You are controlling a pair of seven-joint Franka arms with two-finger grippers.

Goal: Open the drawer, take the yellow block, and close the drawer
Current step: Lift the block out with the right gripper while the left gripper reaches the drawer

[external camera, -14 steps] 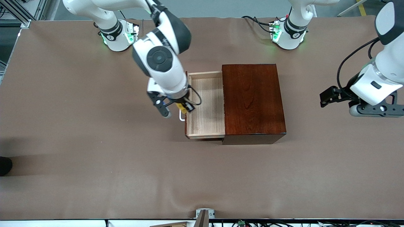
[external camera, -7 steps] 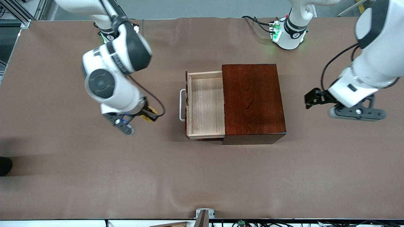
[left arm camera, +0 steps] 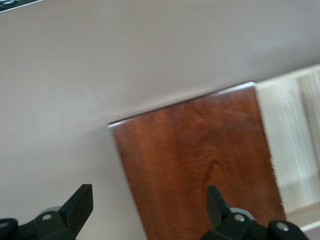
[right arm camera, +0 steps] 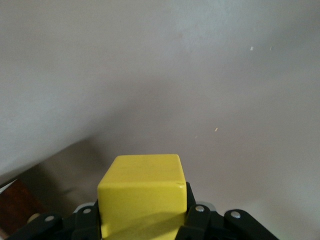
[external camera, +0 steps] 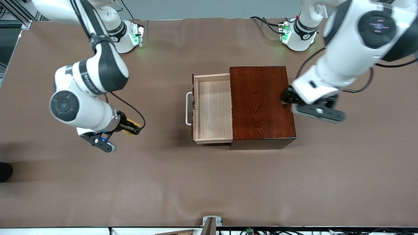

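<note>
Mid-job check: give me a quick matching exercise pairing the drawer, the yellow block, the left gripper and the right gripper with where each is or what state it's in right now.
Column one:
1. drawer
2. yellow block
3. left gripper
4. right gripper

Column two:
A. open, over the edge of the wooden box at the left arm's end
B. pulled out, its pale tray showing nothing inside
C. shut, over bare table toward the right arm's end
D. clamped between gripper fingers, off the table

Pairs: 1-B, 2-D, 3-A, 4-C
</note>
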